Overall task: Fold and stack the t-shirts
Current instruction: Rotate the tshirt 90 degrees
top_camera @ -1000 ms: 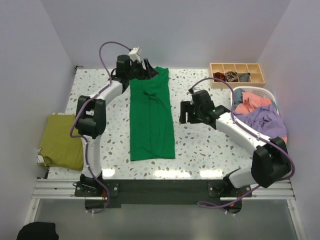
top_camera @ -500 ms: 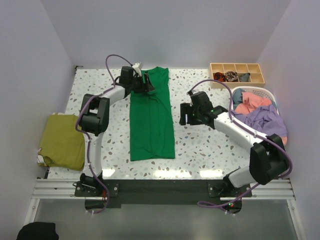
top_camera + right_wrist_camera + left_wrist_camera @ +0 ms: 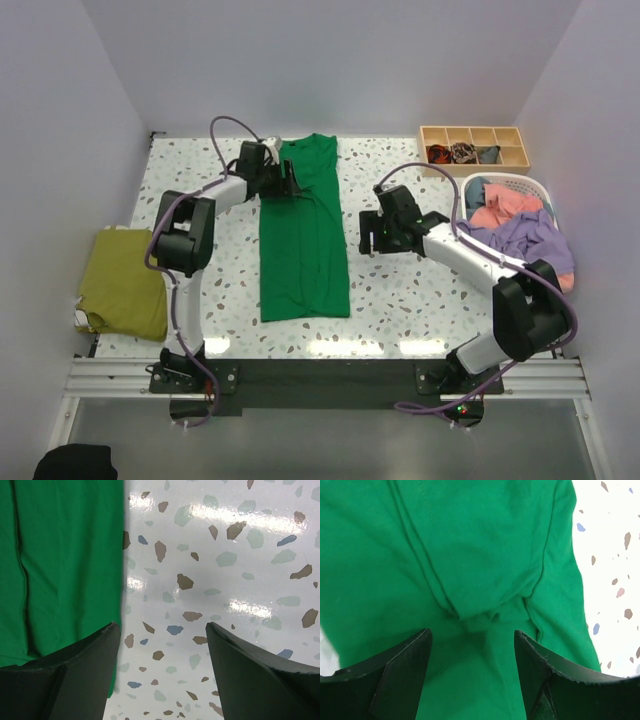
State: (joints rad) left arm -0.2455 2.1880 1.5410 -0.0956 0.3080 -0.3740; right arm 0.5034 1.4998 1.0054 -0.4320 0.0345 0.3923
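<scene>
Green t-shirt (image 3: 303, 240) lies as a long folded strip mid-worktop, running from the far edge toward the near edge. Olive-yellow t-shirt (image 3: 125, 282) sits at the left edge; the lavender t-shirt (image 3: 520, 235) and coral-pink t-shirt (image 3: 505, 205) are in the white basket (image 3: 545, 190) at the right edge.

Left fingers (image 3: 395, 675) are spread, nothing pinched, over the strip's far end. Right fingers (image 3: 75, 680) are spread too, just beside its right edge.

Risks:
- Left closes on the bunched seam, likely grabs uneven layers, and the fold pulls open.
- Right gap sits mostly over bare worktop, so closing here probably misses the cloth or nips only the edge.
- Glossy worktop means a one-sided tug could skew the strip.

Views: the top camera gives layout and the remaining shirts. The left wrist shows the pucker, and the right wrist shows how far off the edge the gap sits. Height above the cloth: can't tell.
</scene>
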